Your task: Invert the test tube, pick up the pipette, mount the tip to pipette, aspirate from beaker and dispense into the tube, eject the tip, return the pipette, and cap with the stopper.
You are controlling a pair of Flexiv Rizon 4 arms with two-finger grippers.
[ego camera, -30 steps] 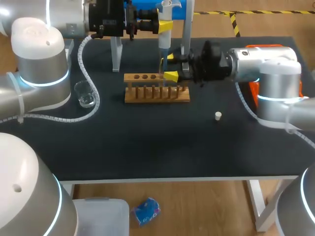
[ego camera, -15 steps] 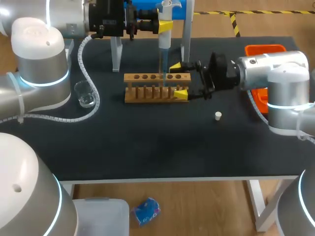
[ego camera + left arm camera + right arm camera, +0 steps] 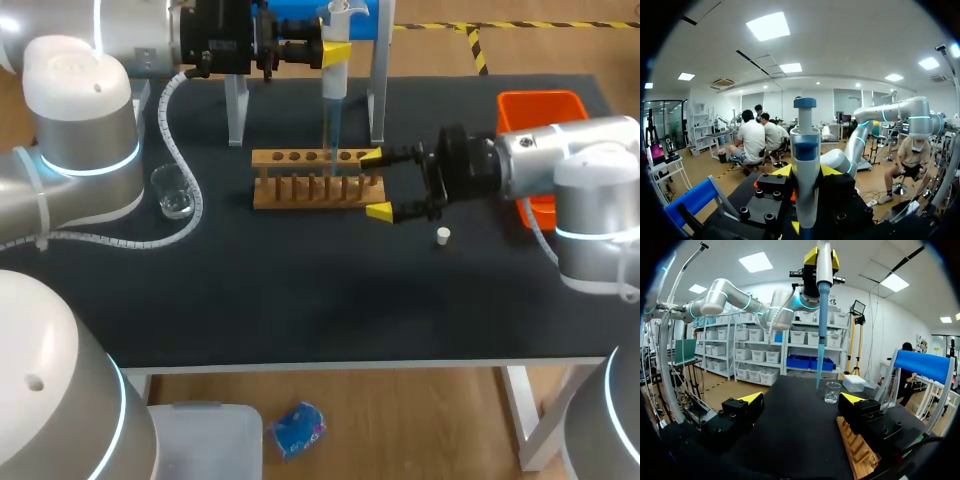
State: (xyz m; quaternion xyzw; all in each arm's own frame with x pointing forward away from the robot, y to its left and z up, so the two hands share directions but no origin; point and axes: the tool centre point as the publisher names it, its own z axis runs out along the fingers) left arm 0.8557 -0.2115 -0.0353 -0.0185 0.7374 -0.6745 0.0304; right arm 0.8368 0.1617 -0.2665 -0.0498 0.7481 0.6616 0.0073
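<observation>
Pointing tip-down, the upright pipette (image 3: 333, 85) is clamped in the left gripper (image 3: 335, 51); the right gripper (image 3: 377, 185) gapes empty.

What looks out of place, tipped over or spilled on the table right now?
Nothing stands out. The pipette hangs upright in the left gripper over the wooden rack, the beaker stands upright with no spill visible, and the small white stopper lies alone near the open right gripper.

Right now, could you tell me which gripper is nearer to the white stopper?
Right. The right gripper hangs open just beside the stopper, at the rack's end; the left gripper holds the pipette above the rack, farther away.
</observation>
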